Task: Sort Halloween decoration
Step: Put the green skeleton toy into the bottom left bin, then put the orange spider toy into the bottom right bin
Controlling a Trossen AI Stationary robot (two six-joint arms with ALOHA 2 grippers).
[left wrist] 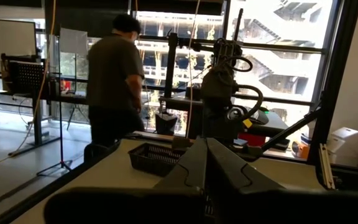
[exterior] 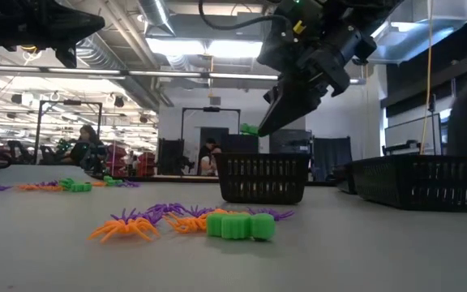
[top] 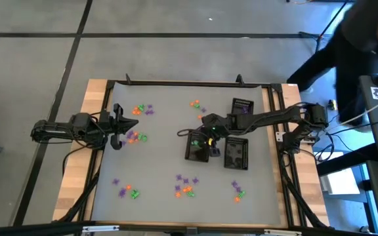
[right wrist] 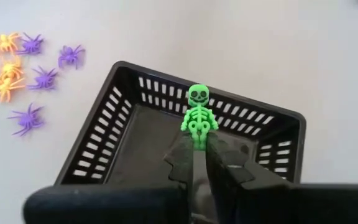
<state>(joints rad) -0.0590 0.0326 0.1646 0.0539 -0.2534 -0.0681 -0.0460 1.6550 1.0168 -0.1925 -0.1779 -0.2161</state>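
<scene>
Drop-off step: the right claw pinches a green skeleton by its legs above a basket; it probably needs only to spread. Left claw waits, pressed together.

Right tool nearly closed, raised.

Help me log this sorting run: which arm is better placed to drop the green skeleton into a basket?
Right. The right gripper pinches the green skeleton directly above an open black mesh basket. The left gripper, shut and empty, sits at the table's far left.
</scene>
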